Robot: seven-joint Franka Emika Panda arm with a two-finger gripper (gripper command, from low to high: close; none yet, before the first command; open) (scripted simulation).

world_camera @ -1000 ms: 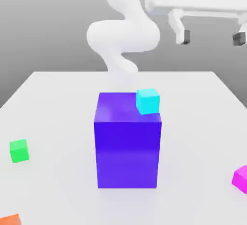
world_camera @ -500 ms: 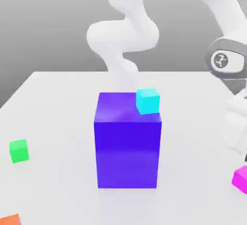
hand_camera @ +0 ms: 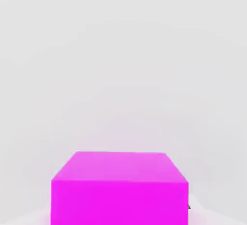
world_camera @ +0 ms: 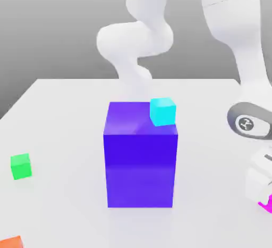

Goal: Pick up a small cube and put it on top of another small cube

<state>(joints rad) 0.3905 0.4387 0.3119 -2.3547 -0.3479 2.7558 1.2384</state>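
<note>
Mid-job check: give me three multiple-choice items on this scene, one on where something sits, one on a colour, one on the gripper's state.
1. Where does the cyan cube sit?
A. On the table beside the green cube
B. On top of the big blue block, at its corner toward the exterior view's right
C. Inside the gripper

2. What colour is the cube right in front of the hand camera?
A. Orange
B. Green
C. Magenta

3. How does the gripper stand?
A. Shut, down at the magenta cube
B. Wide open, high above the table
C. Shut on the cyan cube

Answers:
1. B: the cyan cube rests on the blue block's top face at that corner.
2. C: the hand view shows a magenta cube close up.
3. A: the hand is low at the table's edge toward the exterior view's right, covering the magenta cube there.
</note>
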